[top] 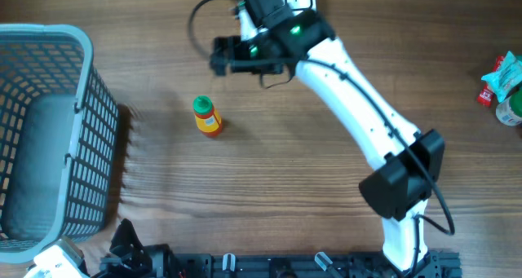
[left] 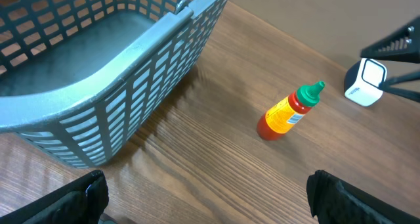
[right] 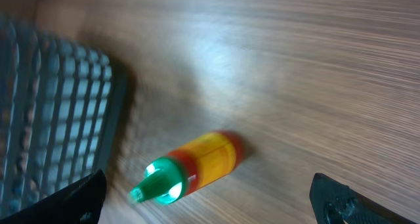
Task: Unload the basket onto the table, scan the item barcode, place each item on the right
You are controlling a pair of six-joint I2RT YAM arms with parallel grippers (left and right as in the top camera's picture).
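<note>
Overhead: the bottle (top: 207,116) lies on the bench (top: 326,147), near the basket (top: 49,131) and apart from the right jaws. Left wrist: the left jaws stand released and empty, and the bottle lies beside the basket. Right wrist: the right jaws stand released and empty, and the bottle lies beyond them, untouched.

A green-capped orange bottle (right: 197,168) rests on the table (right: 315,66) near a basket (right: 52,119).
</note>
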